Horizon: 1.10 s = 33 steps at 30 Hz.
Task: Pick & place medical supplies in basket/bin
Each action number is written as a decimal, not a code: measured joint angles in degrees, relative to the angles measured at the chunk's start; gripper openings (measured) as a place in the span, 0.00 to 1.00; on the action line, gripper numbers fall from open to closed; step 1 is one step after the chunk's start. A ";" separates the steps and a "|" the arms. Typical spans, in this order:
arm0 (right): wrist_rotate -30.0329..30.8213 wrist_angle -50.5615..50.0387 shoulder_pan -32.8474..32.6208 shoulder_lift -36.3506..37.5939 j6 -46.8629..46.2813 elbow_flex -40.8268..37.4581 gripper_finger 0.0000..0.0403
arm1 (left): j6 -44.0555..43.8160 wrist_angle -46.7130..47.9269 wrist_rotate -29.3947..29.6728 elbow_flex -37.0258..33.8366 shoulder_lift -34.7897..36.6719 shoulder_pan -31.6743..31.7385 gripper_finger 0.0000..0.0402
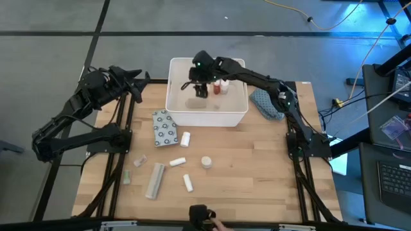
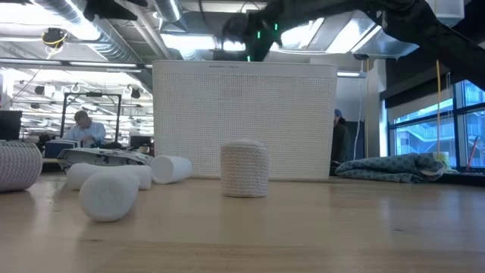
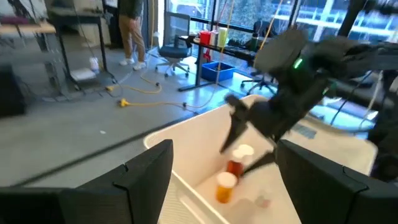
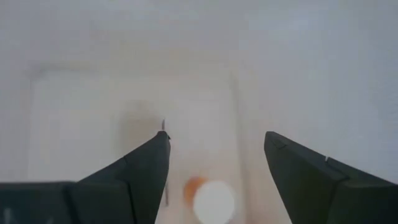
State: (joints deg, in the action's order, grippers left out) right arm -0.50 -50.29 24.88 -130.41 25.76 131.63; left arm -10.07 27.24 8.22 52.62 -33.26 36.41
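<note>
The white bin [image 1: 207, 96] stands at the table's far middle. Three white-capped bottles [image 1: 221, 85] stand inside it, also seen as bottles [image 3: 225, 183] in the left wrist view. My right gripper [image 4: 216, 137] hangs open over the bin's inside, fingers pointing down, beside the bottles and touching nothing. My left gripper [image 3: 224, 149] waits open off the bin's left far corner. On the table lie the grey dotted packet [image 1: 165, 127], white rolls [image 1: 186, 138], a beige roll [image 1: 207, 162] standing on end, and the long pale tube [image 1: 155, 179].
A blue-grey cloth [image 1: 266, 104] lies bunched to the right of the bin, under the right arm. Two small pale items [image 1: 140, 160] lie near the table's left edge. A dark camera [image 1: 200, 215] sits at the near edge. Bare wood shows on the table's right half.
</note>
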 joint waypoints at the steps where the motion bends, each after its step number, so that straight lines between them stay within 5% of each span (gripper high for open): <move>1: 0.03 -0.89 -0.54 0.00 0.00 2.43 0.65 | -1.48 0.00 -0.46 0.00 0.00 0.01 0.69; 9: 7.39 3.75 -6.34 7.65 4.60 2.83 0.65 | -8.25 -0.01 -6.52 0.02 0.00 -0.01 0.69; 16: 3.77 1.41 -15.35 9.33 2.12 3.17 0.65 | -9.29 -0.02 -12.61 0.02 0.02 -0.09 0.69; 25: -4.51 -2.19 -25.81 9.09 -17.04 2.39 0.65 | -8.71 2.07 -29.90 0.03 0.00 -0.28 0.69; 33: 1.25 -13.17 -30.57 9.01 -36.34 -1.99 0.65 | -3.15 11.39 -26.80 0.04 0.00 -3.74 0.69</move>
State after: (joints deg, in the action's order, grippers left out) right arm 0.74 -63.46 -5.69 -121.40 -10.58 129.64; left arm -13.22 38.63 -18.59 52.66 -33.26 32.67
